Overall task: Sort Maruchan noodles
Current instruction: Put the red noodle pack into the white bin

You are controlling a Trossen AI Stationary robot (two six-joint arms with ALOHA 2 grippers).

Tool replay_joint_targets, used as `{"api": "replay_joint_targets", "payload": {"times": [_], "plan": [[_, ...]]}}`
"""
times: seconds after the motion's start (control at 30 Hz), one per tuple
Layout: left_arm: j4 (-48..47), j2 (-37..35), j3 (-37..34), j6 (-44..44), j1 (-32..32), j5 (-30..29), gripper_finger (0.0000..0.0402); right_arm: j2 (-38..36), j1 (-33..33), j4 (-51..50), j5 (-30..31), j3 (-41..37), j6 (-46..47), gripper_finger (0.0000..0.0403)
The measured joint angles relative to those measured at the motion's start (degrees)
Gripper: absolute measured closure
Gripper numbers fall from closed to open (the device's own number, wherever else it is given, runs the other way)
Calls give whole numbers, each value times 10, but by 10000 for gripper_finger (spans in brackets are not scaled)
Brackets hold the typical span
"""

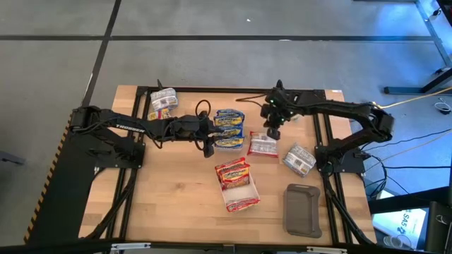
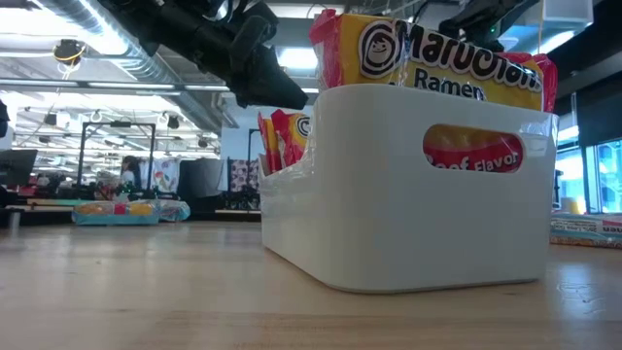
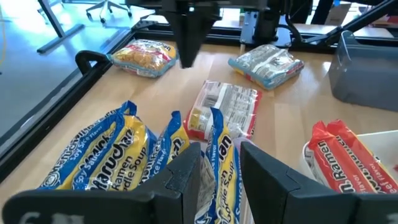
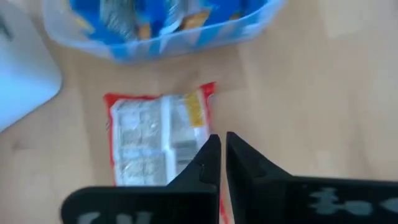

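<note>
Blue-yellow Maruchan packets (image 1: 229, 129) stand on edge side by side in a clear bin (image 4: 168, 43) at mid table. My left gripper (image 3: 221, 168) reaches in from the table's left (image 1: 210, 141) and is part open at one of them. A silver-red packet (image 1: 263, 144) lies flat just right of the bin. My right gripper (image 4: 222, 152) hangs shut above that packet's edge (image 1: 272, 134) and touches nothing. Red-orange packets (image 2: 428, 58) stand in the white tray (image 1: 224, 199). Another silver-grey packet (image 1: 299, 159) lies farther right. My left gripper is part open at a blue-yellow packet's raised edge (image 3: 216, 140), coming in low from the table's left. The packet stands upright among the other blue-yellow packets (image 3: 106, 155). Its lower part is hidden by my fingers (image 3: 186, 177).
A dark grey tray (image 1: 302, 209) sits near the table's near right corner. More packets (image 1: 162, 102) lie at the far left. Bare wood shows along the near left part of the table. The arm frames flank both sides.
</note>
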Motion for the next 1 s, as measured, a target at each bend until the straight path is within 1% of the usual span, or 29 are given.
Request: {"api": "replay_joint_targets", "payload": {"times": [0.07,0.13,0.2,0.23,0.27,0.3,0.33,0.43,0.47,0.57,0.67,0.87,1.0], "plan": [[0,0,0,0,0,0,295,0,-2,-7,-7,0,15,402],[-2,0,0,-1,-1,0,295,-6,6,-47,-61,0,14,401],[-7,0,0,-1,-4,0,295,-10,34,-53,-121,-7,12,401],[-7,0,0,-1,-4,0,295,-9,50,-45,-133,-18,12,401],[-7,0,0,-1,-4,0,295,-7,68,-38,-130,-32,13,401],[-7,0,0,-1,-5,0,295,-2,85,-27,-119,-45,15,401],[-7,0,0,-1,-5,0,295,5,100,-2,-96,-56,18,401],[-6,0,0,-1,-5,0,295,18,124,42,13,-79,53,400],[-7,0,0,0,-5,0,295,22,125,51,38,-83,60,400],[-7,0,0,0,-5,0,295,37,120,70,80,-87,76,400],[-9,0,0,0,-4,0,295,59,102,95,113,-88,96,400],[-12,0,0,0,-4,-13,295,107,67,198,115,-87,136,400],[-12,0,0,0,-4,-13,295,129,53,260,136,-79,156,400]]}}
